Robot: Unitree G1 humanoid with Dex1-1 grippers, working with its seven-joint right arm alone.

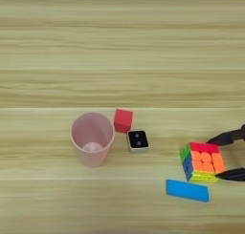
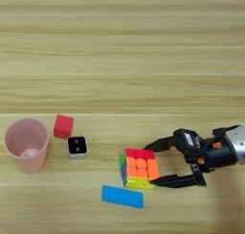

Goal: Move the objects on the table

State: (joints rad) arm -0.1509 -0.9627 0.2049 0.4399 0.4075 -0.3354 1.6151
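The pincer (image 2: pixel 156 163) is closed on the puzzle cube, its two black fingers (image 2: pixel 174 181) flanking the right face near the table's (image 2: pixel 119 47) front edge. The blue bar (image 2: pixel 122 197) is lying just in front. The red cube (image 2: pixel 63 126) is sitting beside the upright cup (image 2: pixel 27 144); whether anything is inside cannot be told.
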